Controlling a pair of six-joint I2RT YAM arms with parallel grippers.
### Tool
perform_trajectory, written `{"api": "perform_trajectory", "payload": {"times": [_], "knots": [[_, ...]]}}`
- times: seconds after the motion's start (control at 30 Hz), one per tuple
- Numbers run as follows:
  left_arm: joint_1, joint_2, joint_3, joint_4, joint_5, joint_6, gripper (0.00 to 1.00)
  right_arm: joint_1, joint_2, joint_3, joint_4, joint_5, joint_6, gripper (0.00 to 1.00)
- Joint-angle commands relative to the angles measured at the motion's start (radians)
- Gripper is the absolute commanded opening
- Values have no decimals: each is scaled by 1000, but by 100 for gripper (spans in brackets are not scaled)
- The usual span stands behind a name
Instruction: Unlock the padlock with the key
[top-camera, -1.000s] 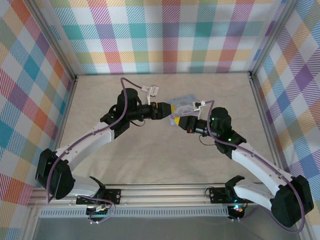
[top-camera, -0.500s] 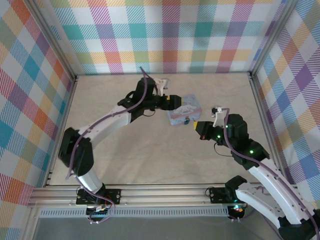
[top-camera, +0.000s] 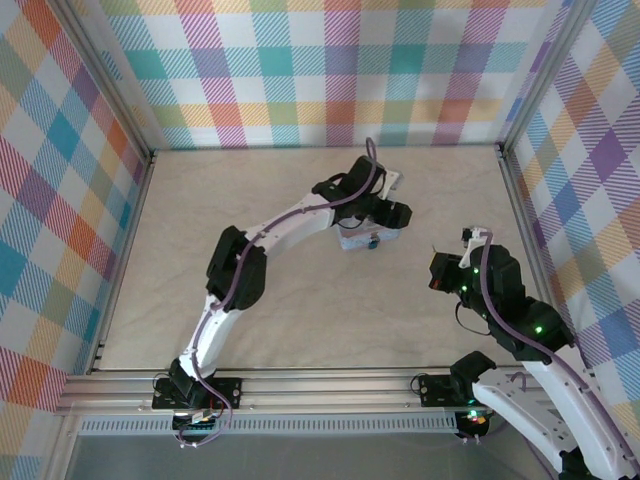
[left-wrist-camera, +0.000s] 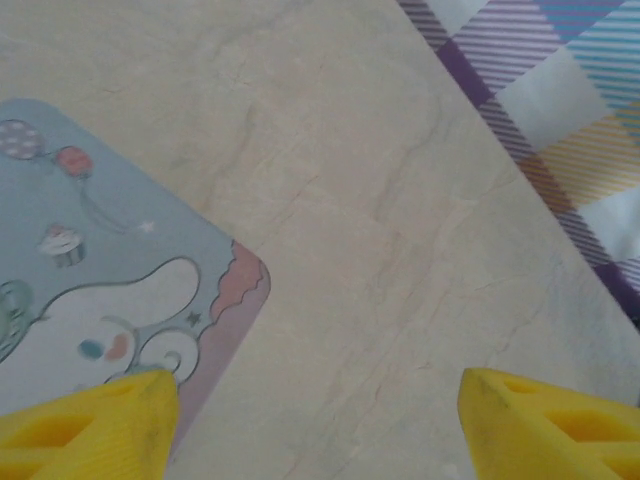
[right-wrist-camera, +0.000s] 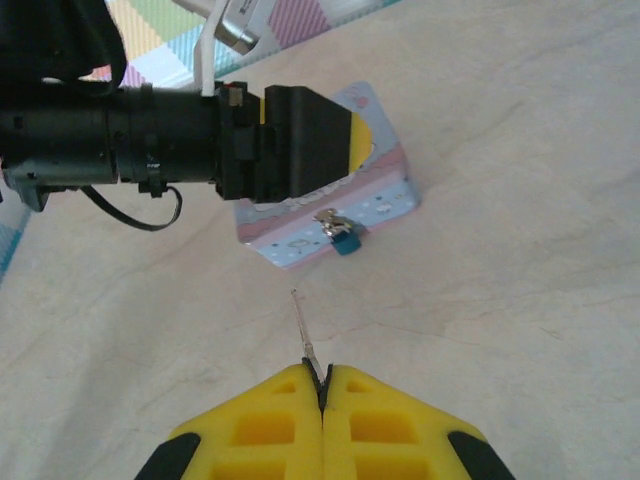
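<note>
Padlock (right-wrist-camera: 344, 238) sat against tin (right-wrist-camera: 392, 196) near side, ahead of your right gripper (right-wrist-camera: 322, 385), which pinched key (right-wrist-camera: 303, 330), tip short of lock. Your left gripper (left-wrist-camera: 313, 405) gaped wide over tin.

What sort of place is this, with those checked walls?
Probably a robot test booth: checked walls close in a table, the left arm and right arm are bolted to a metal rail, and the right pincer holds the key near a tin carrying the padlock.
</note>
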Motion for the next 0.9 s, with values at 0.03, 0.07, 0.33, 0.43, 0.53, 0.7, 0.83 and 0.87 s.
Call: {"api": "perform_trajectory", "payload": {"times": [0.03,0.07,0.33,0.43,0.53,0.7,0.83,0.87], "knots": [[-24,111,196,-161,-74,72,74,-6,-19,21,-59,45,22,0],[-27,139,236,-181,-79,76,74,-6,-22,20,-58,46,23,0],[-35,213,297,-240,-66,85,73,-6,-15,23,-57,35,18,0],[-38,195,260,-248,-44,97,71,-6,0,29,-63,28,9,0],[-40,144,168,-221,-34,106,70,-6,18,33,-70,25,7,0],[-44,26,-29,-151,-21,121,69,-6,24,29,-50,17,6,0],[-50,-80,-213,-84,-19,115,69,-7,33,30,-40,8,2,0],[-53,-108,-258,-62,-18,109,69,-6,37,29,-36,3,2,0]]}}
